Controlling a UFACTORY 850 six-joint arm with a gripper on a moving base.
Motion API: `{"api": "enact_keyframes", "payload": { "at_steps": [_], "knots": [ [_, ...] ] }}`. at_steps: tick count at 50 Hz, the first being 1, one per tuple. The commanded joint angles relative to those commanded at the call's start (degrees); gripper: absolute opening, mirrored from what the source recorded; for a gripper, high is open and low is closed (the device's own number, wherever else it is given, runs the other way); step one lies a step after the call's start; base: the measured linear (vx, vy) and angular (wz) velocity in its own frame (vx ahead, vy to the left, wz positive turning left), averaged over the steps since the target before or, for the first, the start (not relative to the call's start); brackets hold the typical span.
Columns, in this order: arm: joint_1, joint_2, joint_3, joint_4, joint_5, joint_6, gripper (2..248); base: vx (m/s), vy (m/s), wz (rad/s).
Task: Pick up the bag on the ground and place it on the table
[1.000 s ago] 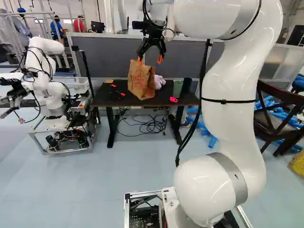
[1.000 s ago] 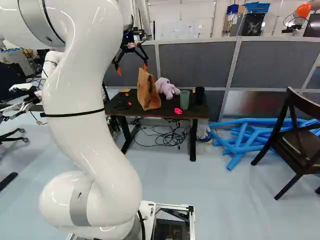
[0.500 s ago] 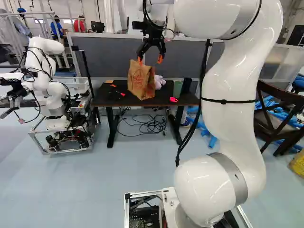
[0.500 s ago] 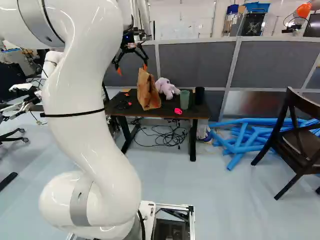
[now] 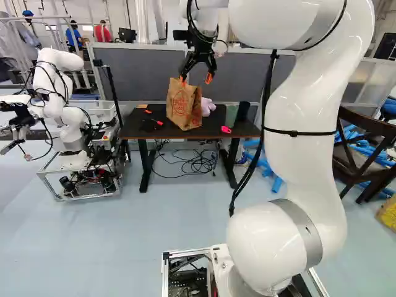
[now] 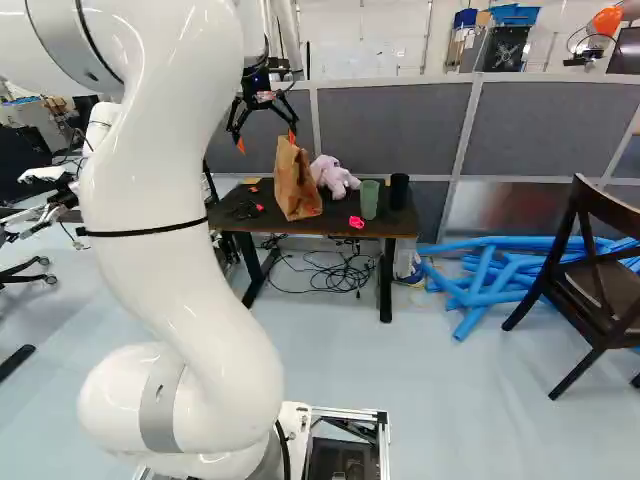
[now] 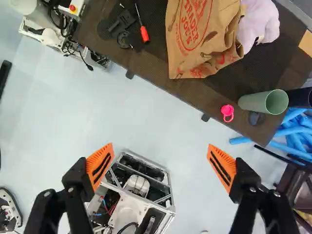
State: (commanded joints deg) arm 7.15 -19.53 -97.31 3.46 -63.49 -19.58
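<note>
Left base view: the white arm [image 5: 303,105] rises from its foot joint right of the middle, swings up and out of view, and its wrist comes down over the table [image 5: 133,132] with the black gripper [image 5: 196,79] pointing downward, orange tips near the bag's top. Only here does another robot [image 5: 59,105] show with most of its wheeled frame. The brown paper bag [image 5: 184,106] stands upright on the table, red print on its broad face.

Right base view: the arm curves up left of the middle. The whole dark wooden chair [image 6: 600,275] and the heap of blue tubes [image 6: 480,280] show better here, as does the lilac plush toy [image 6: 333,178] beside the bag. The bag appears narrow and side-on, peaked at the top.

Wrist view: the gripper is wide open, with nothing between its pads [image 7: 100,165]. The bag lies ahead, apart from both fingers, creased and crumpled along one end. Only this view looks into the green cup [image 7: 256,102] and shows the red-handled screwdriver [image 7: 145,34] clearly.
</note>
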Motion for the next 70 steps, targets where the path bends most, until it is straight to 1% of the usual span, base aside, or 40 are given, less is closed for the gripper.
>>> {"api": "enact_keyframes", "payload": {
  "at_steps": [18,35,53,70],
  "knots": [
    [-0.35,1.76,4.57,-0.17,5.62,0.97,247,0.0,0.0,0.0],
    [-0.81,4.02,10.44,-0.39,12.84,2.21,247,0.0,0.0,0.0],
    [-1.42,7.04,18.29,-0.68,22.49,3.88,247,0.0,0.0,0.0],
    [-2.12,10.54,27.37,-1.02,33.65,5.81,247,0.0,0.0,0.0]
  ]
}}
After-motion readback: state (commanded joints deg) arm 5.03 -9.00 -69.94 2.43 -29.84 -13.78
